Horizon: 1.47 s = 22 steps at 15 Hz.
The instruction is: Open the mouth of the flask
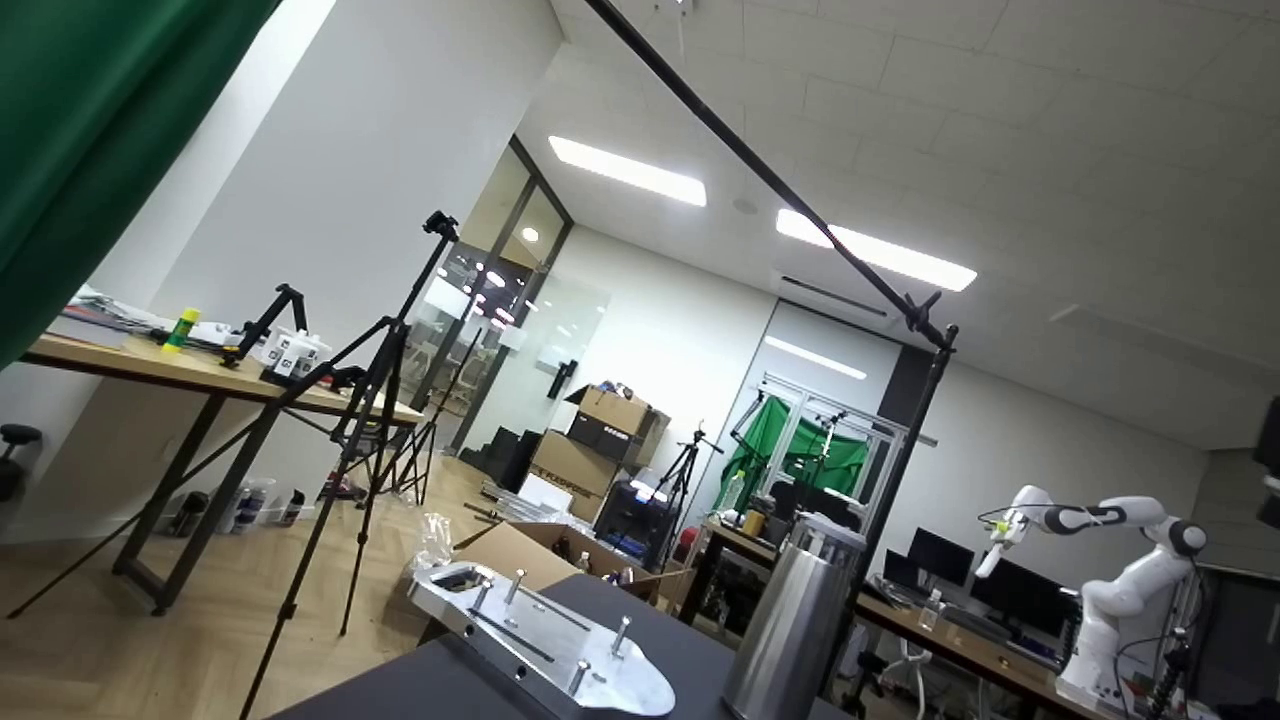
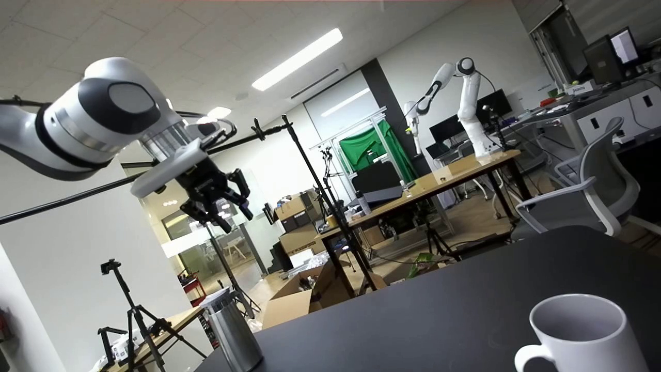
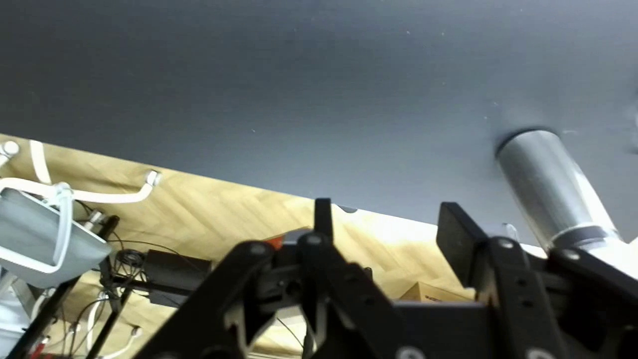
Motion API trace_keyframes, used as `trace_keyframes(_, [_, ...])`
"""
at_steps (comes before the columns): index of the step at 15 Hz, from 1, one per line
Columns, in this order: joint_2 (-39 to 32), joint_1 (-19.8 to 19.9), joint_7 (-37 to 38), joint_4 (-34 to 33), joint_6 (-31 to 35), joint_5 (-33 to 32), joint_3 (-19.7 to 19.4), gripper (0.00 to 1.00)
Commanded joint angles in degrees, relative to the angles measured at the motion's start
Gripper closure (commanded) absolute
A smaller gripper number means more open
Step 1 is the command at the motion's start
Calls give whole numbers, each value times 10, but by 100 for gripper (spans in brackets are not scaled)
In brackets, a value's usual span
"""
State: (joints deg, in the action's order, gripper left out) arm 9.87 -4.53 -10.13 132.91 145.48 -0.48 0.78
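The flask [image 1: 790,635] is a tall silver-grey metal cylinder standing upright on a dark table. It also shows in an exterior view [image 2: 233,333] and in the wrist view [image 3: 551,184]. Its mouth [image 1: 827,537] is the round top end, with a pale rim and a darker band; it also shows in an exterior view [image 2: 216,298]. In the wrist view the mouth is partly hidden behind the right finger. My gripper [image 2: 237,220] is in the air above the flask, apart from it. In the wrist view my gripper [image 3: 384,212] is open and empty, with the flask right of its fingers.
A silver metal plate with upright bolts [image 1: 540,640] lies beside the flask. A white mug [image 2: 583,330] stands on the dark table [image 2: 413,320]. The table's edge and the wooden floor [image 3: 214,209] show below the fingers. A grey chair [image 2: 583,191] stands beyond the table.
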Motion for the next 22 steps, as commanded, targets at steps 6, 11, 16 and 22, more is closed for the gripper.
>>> trace_keyframes(6, [-167,-49,-9,-192,-26,55,74,100])
trace_keyframes(11, [-189,-48,2,-200,-29,37,86,99])
trace_keyframes(16, [-200,-46,2,-213,-37,36,86,99])
trace_keyframes(22, [-230,-53,-6,-245,-21,49,97,100])
